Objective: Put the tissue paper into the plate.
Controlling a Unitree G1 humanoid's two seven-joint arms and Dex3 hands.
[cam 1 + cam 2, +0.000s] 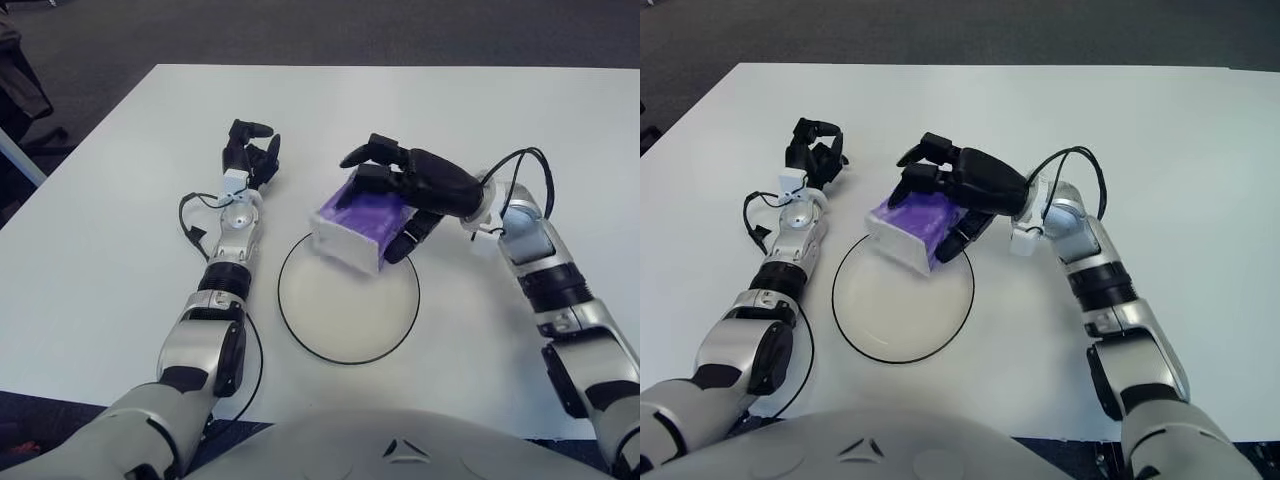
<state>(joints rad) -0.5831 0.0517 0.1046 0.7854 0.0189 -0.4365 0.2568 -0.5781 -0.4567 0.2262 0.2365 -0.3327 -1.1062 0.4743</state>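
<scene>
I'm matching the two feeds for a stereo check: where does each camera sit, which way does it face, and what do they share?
Left eye view: on the head, looking forward and down at the white table; both arms and the torso's top edge show.
Right eye view: same head, slightly to the right, same downward aim; the same body parts sit further left in the picture.
Shared: the right hand gripping the tissue pack over the far rim of the plate, and the left hand beside the plate's left.
</scene>
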